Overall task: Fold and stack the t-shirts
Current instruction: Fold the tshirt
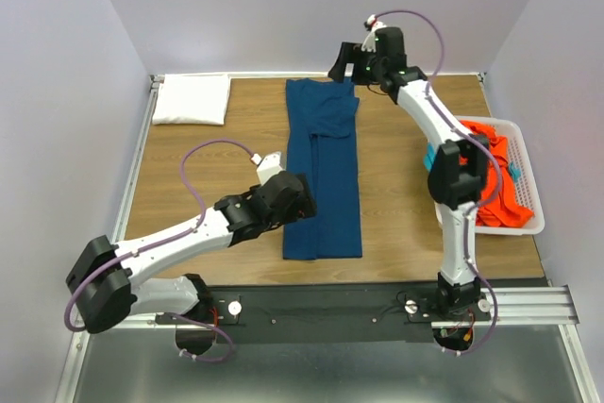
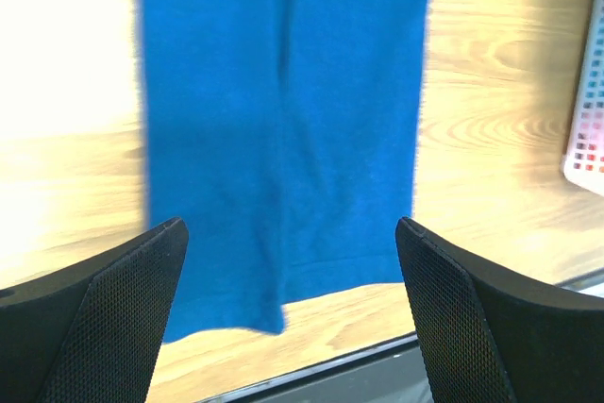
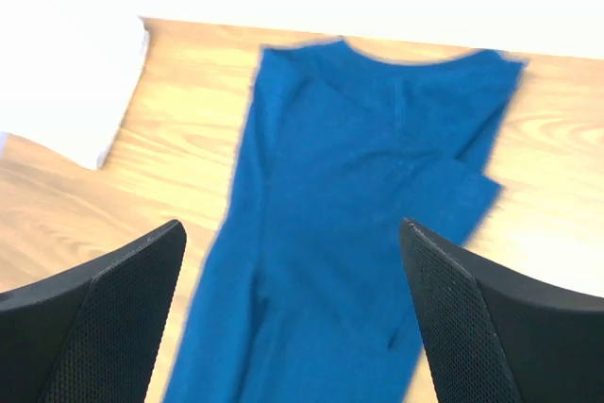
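A blue t-shirt (image 1: 323,172) lies on the wooden table, folded lengthwise into a long strip, collar at the far end. My left gripper (image 1: 294,200) hovers open at its left edge, about midway; in the left wrist view the hem (image 2: 283,139) shows between the left gripper's (image 2: 293,327) wide-apart fingers. My right gripper (image 1: 342,63) stands open above the collar end, and the blue t-shirt (image 3: 349,233) fills the right wrist view beyond the empty right gripper (image 3: 293,327). A white folded t-shirt (image 1: 192,99) rests at the back left. Orange (image 1: 491,153) and teal (image 1: 514,170) t-shirts lie in the basket.
The white slatted basket (image 1: 530,224) sits at the table's right edge beside the right arm; its corner (image 2: 590,120) shows in the left wrist view. Walls close in the back and both sides. A metal rail (image 1: 330,304) runs along the near edge.
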{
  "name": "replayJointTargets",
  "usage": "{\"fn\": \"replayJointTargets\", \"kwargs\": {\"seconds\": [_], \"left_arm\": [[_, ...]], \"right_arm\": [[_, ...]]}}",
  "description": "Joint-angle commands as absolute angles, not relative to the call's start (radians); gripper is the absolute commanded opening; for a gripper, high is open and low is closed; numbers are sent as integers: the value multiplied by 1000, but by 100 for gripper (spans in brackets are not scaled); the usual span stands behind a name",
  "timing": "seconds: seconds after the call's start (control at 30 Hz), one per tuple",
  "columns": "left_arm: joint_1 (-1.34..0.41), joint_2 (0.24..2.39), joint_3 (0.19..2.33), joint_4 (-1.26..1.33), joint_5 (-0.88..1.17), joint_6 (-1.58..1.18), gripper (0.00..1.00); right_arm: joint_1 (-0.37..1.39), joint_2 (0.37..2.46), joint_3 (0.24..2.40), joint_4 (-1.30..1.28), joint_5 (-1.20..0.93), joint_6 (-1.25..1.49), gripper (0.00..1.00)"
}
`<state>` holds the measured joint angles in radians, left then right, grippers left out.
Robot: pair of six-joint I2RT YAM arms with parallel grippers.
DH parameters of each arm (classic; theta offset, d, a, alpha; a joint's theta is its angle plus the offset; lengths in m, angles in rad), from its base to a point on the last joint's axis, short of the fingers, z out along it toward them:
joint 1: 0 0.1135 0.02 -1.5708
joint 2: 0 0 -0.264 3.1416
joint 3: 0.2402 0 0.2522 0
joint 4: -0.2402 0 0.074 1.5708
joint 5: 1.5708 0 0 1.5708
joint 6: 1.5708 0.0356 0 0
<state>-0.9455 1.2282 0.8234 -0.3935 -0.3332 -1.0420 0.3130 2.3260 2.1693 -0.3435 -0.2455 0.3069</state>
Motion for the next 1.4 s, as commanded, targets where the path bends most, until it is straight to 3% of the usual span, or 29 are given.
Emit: {"fn": "replayJointTargets", "kwargs": {"seconds": [0.0,0.13,0.23,0.57,0.73,0.93,1.37], "left_arm": [[-914,1158,723,-499,-388,-1058,98],[-891,1095,609,-476,-308,-1057,98],[-890,1069,542,-392,-221,-1037,83],[-891,1038,387,-248,-12,-1031,50],[-890,1066,385,-221,-18,-1028,43],[-890,1104,413,-233,-38,-1011,1],[-891,971,370,-247,-15,-1040,0]], "right_arm": [[319,2107,1941,-347,-158,305,100],[322,1890,1555,-298,-158,370,100],[324,1817,1392,-264,-137,417,100],[330,1669,1102,-201,-147,523,100],[336,1594,1002,-193,-164,538,100],[344,1507,902,-195,-147,589,100],[667,1217,582,-417,-51,770,100]]}}
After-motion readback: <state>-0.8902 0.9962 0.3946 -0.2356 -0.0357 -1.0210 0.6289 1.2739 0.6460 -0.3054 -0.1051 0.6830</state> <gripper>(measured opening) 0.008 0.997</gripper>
